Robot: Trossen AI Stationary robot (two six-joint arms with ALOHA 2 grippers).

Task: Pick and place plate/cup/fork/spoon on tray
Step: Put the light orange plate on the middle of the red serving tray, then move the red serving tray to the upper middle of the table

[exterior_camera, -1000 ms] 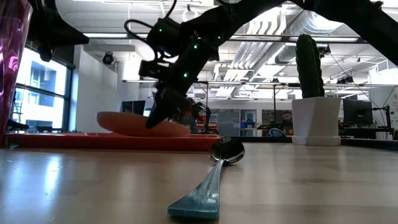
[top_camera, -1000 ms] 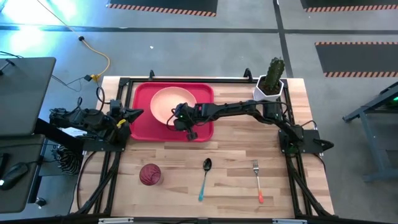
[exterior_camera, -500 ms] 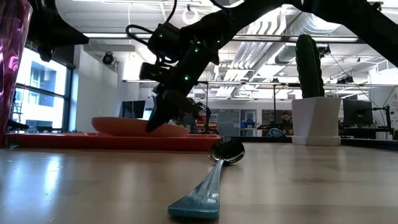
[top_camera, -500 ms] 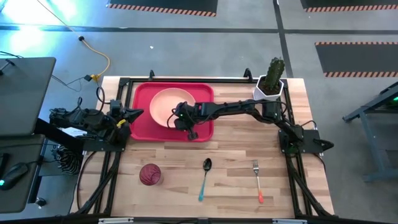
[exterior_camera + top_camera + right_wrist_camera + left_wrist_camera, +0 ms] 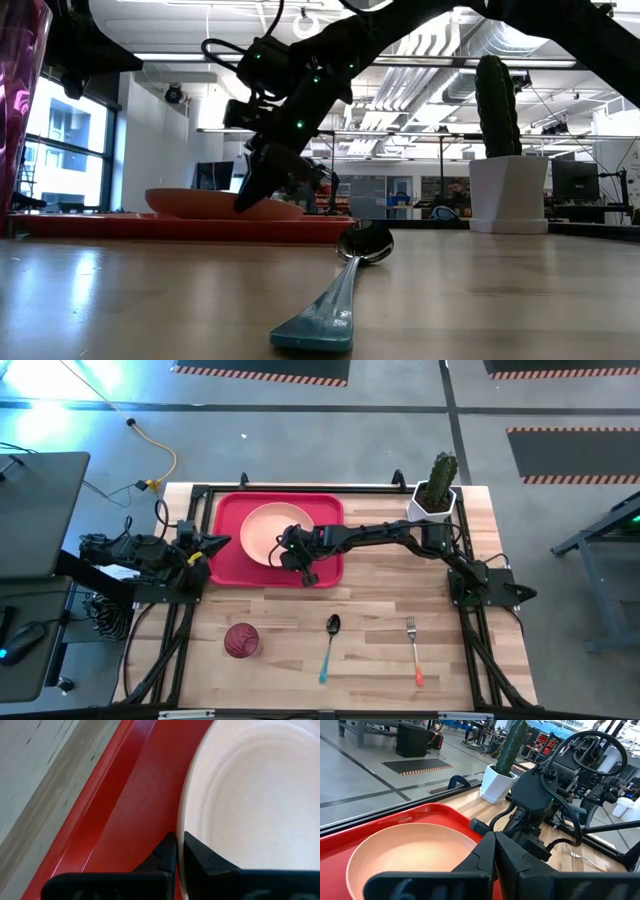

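Observation:
The peach-pink plate (image 5: 268, 528) lies level in the red tray (image 5: 228, 560) at the table's far left. It also shows in the low view (image 5: 200, 203). My right gripper (image 5: 289, 556) is shut on the plate's rim. My left gripper (image 5: 222, 542) is shut and empty at the tray's left edge, and shows in its own wrist view (image 5: 495, 846). The dark red cup (image 5: 241, 641) stands upright on the table near the front. The teal-handled spoon (image 5: 329, 647) and the orange-handled fork (image 5: 414, 651) lie flat on the table. My right gripper pinches the plate's rim (image 5: 186, 827) on its near right side between its two fingers, one finger (image 5: 200, 855) on the plate's side and one (image 5: 164, 854) on the tray's side. It comes slanting down from the table's right. The plate is level and low in the tray; its underside is hidden by the tray's rim.
A white pot with a green cactus (image 5: 434, 493) stands at the table's far right corner. The tray's raised rim (image 5: 180, 227) runs around the plate. Bare wood lies between the tray and the cutlery.
My right gripper has gone down a little with the plate. The plate was tilted with its left side raised; it has sunk and now lies level in the tray.

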